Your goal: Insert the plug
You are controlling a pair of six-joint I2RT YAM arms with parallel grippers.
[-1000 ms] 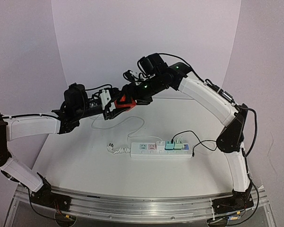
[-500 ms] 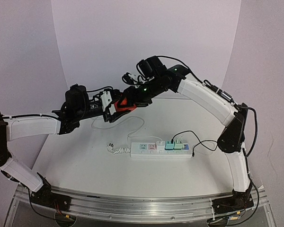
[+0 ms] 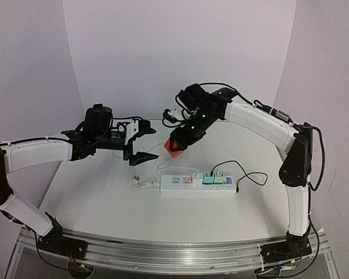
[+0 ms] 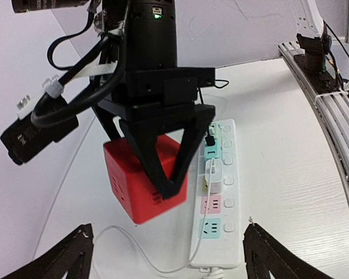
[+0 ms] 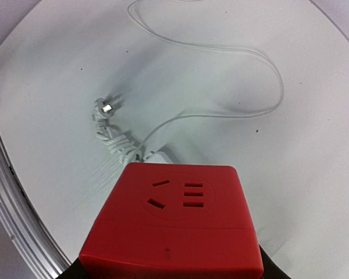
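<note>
The plug is a red cube (image 3: 173, 146) with socket slots on its faces. My right gripper (image 3: 178, 143) is shut on it and holds it in the air just above and behind the left end of the white power strip (image 3: 198, 183). In the left wrist view the red cube (image 4: 141, 183) hangs between black fingers (image 4: 163, 168) beside the strip (image 4: 218, 232). In the right wrist view the cube (image 5: 174, 224) fills the bottom. My left gripper (image 3: 146, 143) stands open and empty to the left of the cube, apart from it.
The strip's blue and pink sockets at its left end are free. A white charger (image 3: 197, 178) and teal adapters (image 3: 214, 178) with a black cable (image 3: 244, 174) fill the others. The strip's own coiled cord and plug (image 3: 138, 182) lie at its left. A thin white cable (image 5: 244, 110) loops behind.
My left gripper has opened, let go of the red cube and moved down a little. My right gripper has carried the cube down and right, toward the strip.
</note>
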